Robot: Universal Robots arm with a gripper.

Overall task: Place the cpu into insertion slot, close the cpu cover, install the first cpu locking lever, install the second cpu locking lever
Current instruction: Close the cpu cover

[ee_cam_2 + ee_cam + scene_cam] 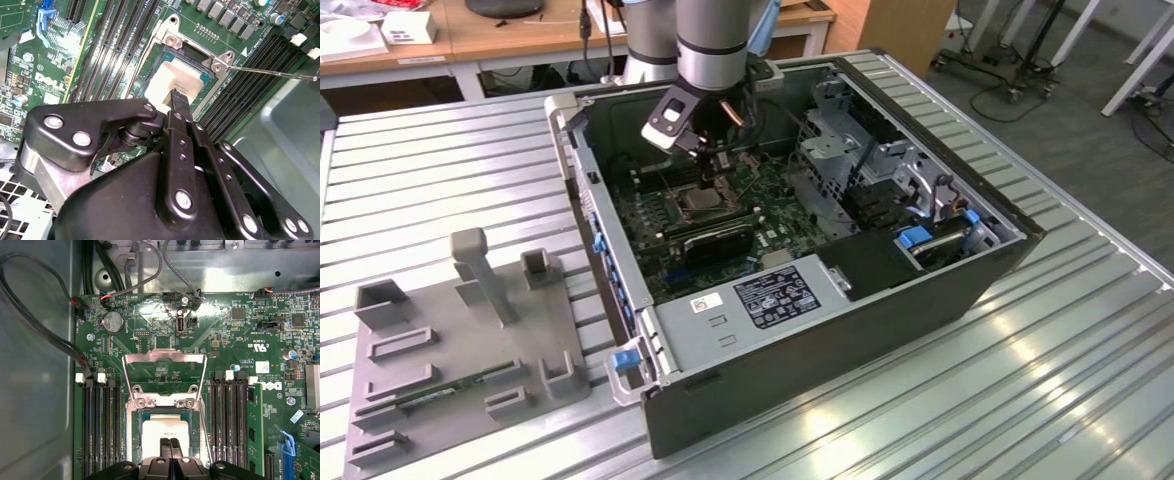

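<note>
Silvery-tan cpu (165, 430) is already lying flat in the slot (165, 412), square to its rim as far as I can see. The gripper (169, 442) sits right over it, fingers pinched together with nothing between them. The tips are on or just above the chip top, can't tell which.

So I'd call this the tail end of step one. The cover (165, 356) is flipped back open and the lever (270, 71) sticks out unlatched. Any move from here imo calls for a straight lift off the chip, no sideways drag.

Room-wise, RAM slots (100, 430) flank the slot on both sides. The cover hinge is just beyond the tips, and the case wall (280, 130) is near on one side. It's open above.
</note>
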